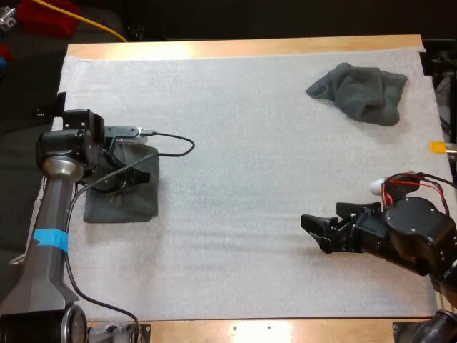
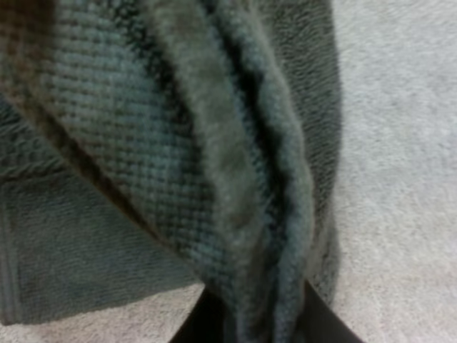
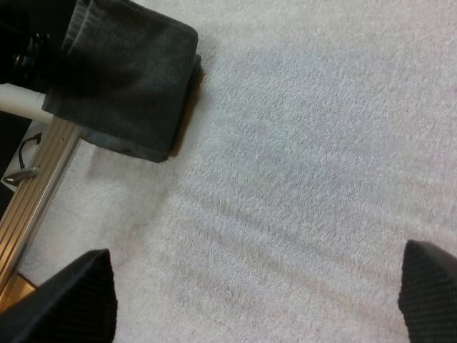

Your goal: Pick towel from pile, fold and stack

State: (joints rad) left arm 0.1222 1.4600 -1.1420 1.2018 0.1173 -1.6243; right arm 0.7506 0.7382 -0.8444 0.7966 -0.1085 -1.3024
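Note:
A folded dark grey-green towel (image 1: 121,204) lies flat at the left of the white mat (image 1: 235,179). My left gripper (image 1: 139,174) sits low over its far half. In the left wrist view this gripper (image 2: 260,325) is shut on bunched towel folds (image 2: 235,179), with a flat towel layer (image 2: 64,250) beneath. A crumpled towel (image 1: 360,91) rests at the mat's far right. My right gripper (image 1: 319,232) hovers open over bare mat at the near right, pointing left. From its wrist view the right gripper (image 3: 250,300) holds nothing, and the folded towel (image 3: 128,71) lies farther off.
The wooden table edge (image 1: 243,47) runs along the far side, beyond the mat. A metal rail (image 3: 32,200) borders the mat beside the folded towel. Bare mat spans the middle between the two arms.

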